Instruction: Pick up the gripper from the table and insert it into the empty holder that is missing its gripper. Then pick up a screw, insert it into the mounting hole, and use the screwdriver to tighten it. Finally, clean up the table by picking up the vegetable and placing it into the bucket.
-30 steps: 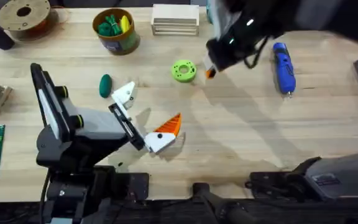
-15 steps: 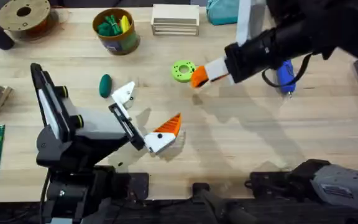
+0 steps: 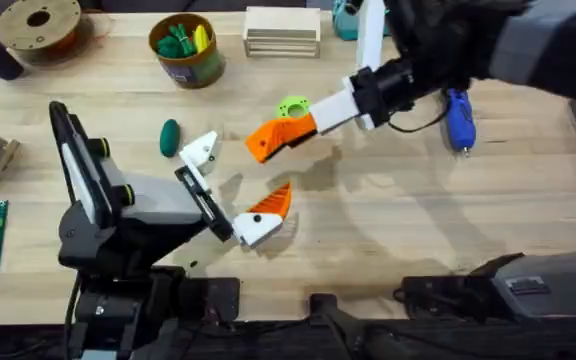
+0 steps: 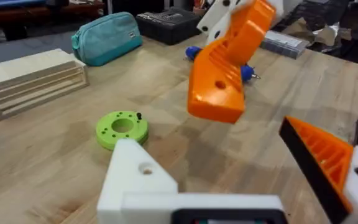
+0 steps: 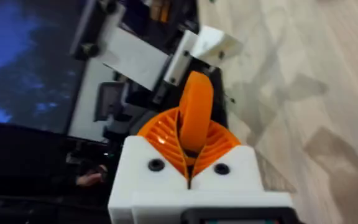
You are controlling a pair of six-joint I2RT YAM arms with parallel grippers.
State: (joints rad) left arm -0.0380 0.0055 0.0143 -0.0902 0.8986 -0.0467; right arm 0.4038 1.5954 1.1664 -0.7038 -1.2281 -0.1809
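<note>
A: The gripper (image 5: 196,112), orange wedge, sits pinched between the right gripper's (image 3: 268,140) orange pads, off the table (image 3: 388,220), sticking out ahead of the fingertips. So pickup looks done.

B: Inserted?

A: No. The holder (image 3: 203,150), the bare white finger base on the left gripper (image 3: 230,185), is just ahead of the held piece and slightly below it, apart, not touching. Its twin (image 3: 273,203) carries an orange tip. Left jaws stand spread wide, nothing between them.

B: Rest of the task?

A: All open, I'd judge. I can't make out a screw. The screwdriver (image 3: 455,108) lies well behind the right gripper, near its wrist. The vegetable (image 3: 170,136) lies on the table beyond the holder; the bucket (image 3: 186,48) is further off, already with green and yellow bits in it.

B: Look of the piece?

A: In the left wrist view the gripper (image 4: 225,68) is bright orange, ribbed face, one small hole, blunt lower end tilted down. A green ring disc (image 4: 122,129) lies below and beside it.
</note>
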